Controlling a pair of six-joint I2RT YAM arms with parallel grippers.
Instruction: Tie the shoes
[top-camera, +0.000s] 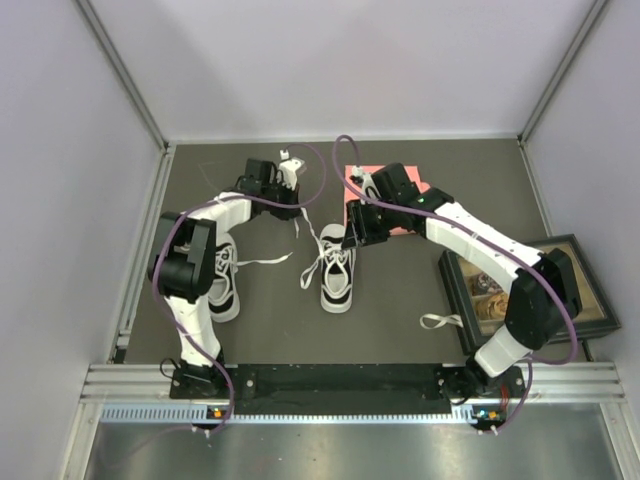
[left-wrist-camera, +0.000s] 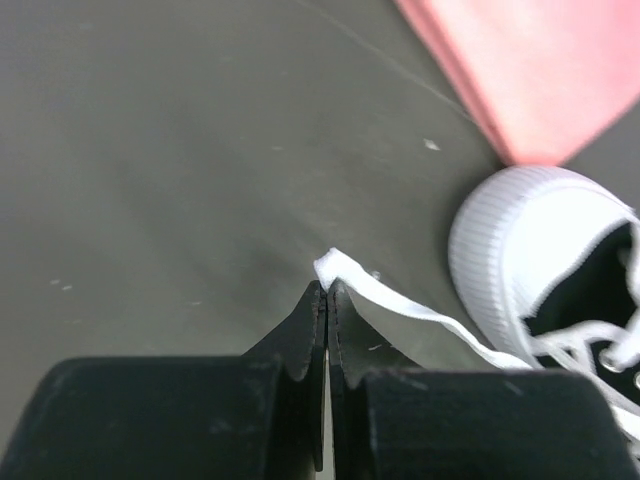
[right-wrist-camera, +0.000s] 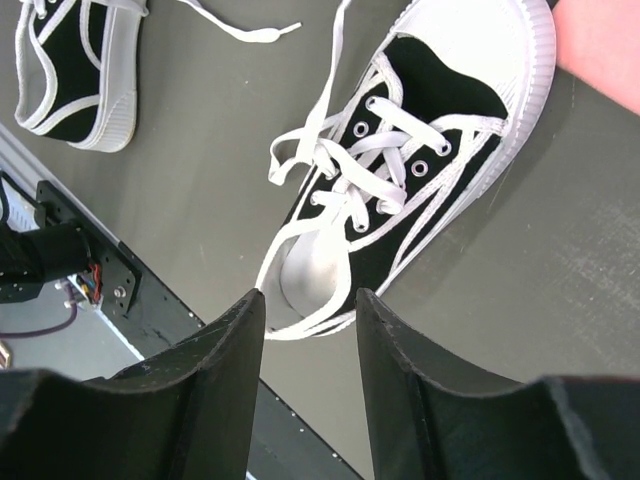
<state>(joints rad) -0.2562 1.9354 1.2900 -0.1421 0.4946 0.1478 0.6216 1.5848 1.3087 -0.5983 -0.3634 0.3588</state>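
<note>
Two shoes lie on the dark mat. The middle shoe (top-camera: 337, 275) (right-wrist-camera: 420, 170) has loose, untied laces. The other shoe (top-camera: 225, 285) (right-wrist-camera: 75, 70) is half hidden under the left arm. My left gripper (top-camera: 296, 188) (left-wrist-camera: 327, 285) is shut on the tip of a white lace (left-wrist-camera: 420, 315), which trails back toward the middle shoe's white toe cap (left-wrist-camera: 530, 250). My right gripper (top-camera: 352, 235) (right-wrist-camera: 310, 298) hovers above the middle shoe. Its jaws are apart with nothing between them.
A pink sheet (top-camera: 385, 200) (left-wrist-camera: 530, 70) lies just beyond the middle shoe's toe. A framed picture (top-camera: 530, 290) sits at the right edge, with a loose white strip (top-camera: 440, 320) beside it. The metal rail (top-camera: 350, 385) (right-wrist-camera: 90, 270) runs along the near edge.
</note>
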